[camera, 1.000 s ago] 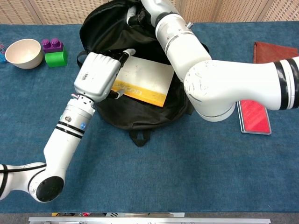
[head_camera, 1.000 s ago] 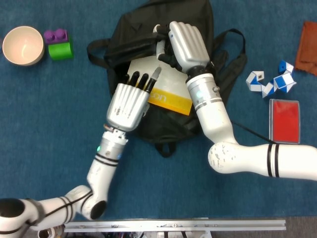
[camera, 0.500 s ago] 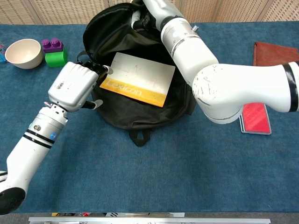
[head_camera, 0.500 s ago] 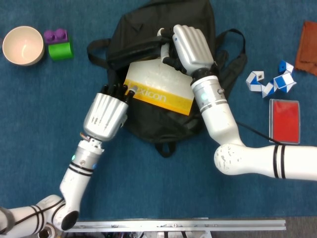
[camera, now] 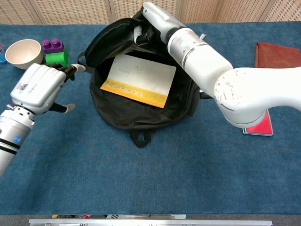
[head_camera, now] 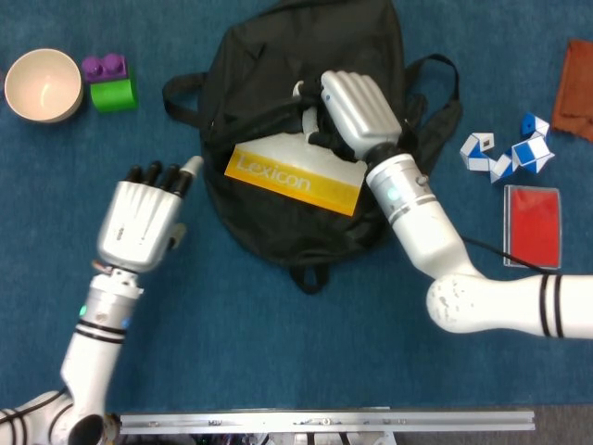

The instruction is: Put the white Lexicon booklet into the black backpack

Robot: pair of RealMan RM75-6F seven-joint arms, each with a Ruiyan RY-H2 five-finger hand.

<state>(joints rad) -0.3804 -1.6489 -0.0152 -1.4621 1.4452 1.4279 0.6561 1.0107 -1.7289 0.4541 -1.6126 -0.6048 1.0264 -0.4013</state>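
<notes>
The white, yellow-banded Lexicon booklet [camera: 139, 80] lies flat inside the open black backpack [camera: 120, 115].

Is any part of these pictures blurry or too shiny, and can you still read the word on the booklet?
Head view: sharp and evenly lit, soft shadows, and "Lexicon" reads clearly on the booklet. Chest view: also sharp; the right arm's white shell looks bright but not glaring, the inside of the backpack is dark with little detail, and the word on the booklet is smaller but readable.
</notes>
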